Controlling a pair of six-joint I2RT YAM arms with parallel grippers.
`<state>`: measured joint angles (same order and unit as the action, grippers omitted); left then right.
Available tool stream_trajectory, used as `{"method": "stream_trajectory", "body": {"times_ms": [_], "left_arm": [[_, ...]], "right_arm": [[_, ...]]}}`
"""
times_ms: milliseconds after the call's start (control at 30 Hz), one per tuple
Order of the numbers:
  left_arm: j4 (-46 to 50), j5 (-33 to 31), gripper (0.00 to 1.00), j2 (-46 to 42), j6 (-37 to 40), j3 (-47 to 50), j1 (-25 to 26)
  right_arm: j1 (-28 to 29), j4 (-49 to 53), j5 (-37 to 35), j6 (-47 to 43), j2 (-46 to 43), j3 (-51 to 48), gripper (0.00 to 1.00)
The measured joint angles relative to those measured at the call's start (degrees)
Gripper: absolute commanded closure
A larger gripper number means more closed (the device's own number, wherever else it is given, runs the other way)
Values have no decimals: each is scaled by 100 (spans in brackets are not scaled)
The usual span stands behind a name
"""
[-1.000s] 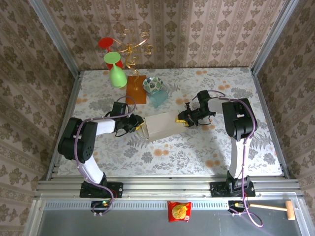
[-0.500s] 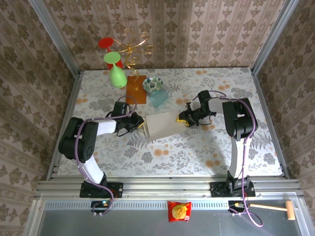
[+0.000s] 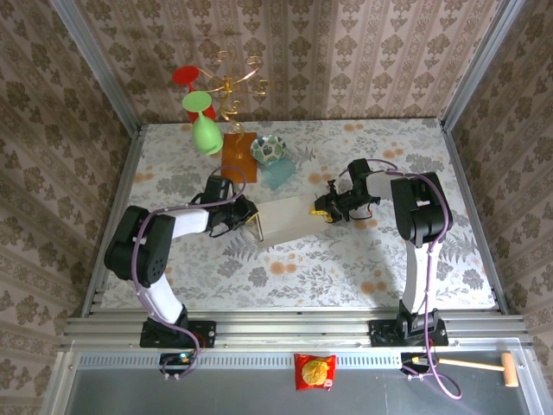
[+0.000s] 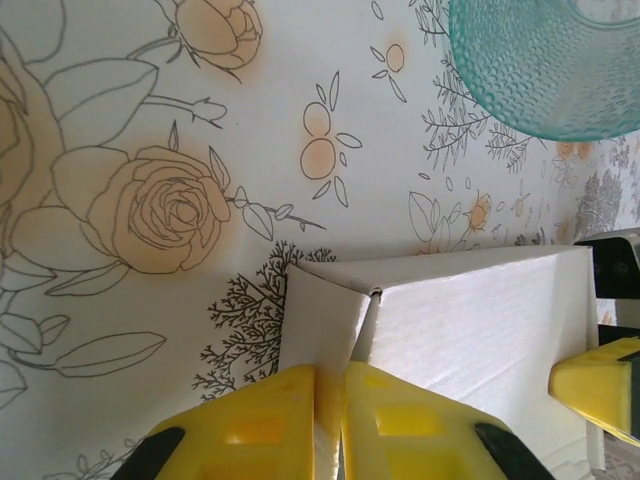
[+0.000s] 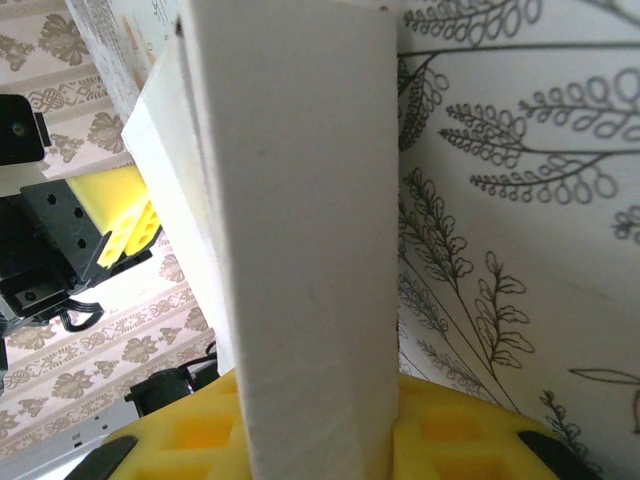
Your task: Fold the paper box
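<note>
left gripper likely tighter on paper box

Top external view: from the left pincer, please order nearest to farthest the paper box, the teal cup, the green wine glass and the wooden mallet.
1. Pale grey-white cardboard paper box, pinched by the left pincer.
2. Teal glass cup, behind, slightly right.
3. Green wine glass, back left.
4. Wooden mallet, below the table's near edge, far right.

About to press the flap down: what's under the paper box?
The flowered table shows all around the paper box; the patch directly beneath it is covered.
</note>
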<state>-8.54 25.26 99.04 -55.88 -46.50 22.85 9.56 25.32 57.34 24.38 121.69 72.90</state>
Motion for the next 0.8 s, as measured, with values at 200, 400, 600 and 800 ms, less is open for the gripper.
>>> {"method": "stream_trajectory", "body": {"times_ms": [200,400,600,800], "left_arm": [[39,-74,77,0,15,-11,28],[39,-127,72,0,-11,-11,33],[101,-205,72,-72,-162,-11,52],[358,-219,71,-483,-227,-55,151]], "right_arm": [[0,9,-9,0,0,0,75],[0,15,-31,-4,0,0,76],[0,13,-57,-2,0,0,76],[46,13,-44,-20,0,0,76]]}}
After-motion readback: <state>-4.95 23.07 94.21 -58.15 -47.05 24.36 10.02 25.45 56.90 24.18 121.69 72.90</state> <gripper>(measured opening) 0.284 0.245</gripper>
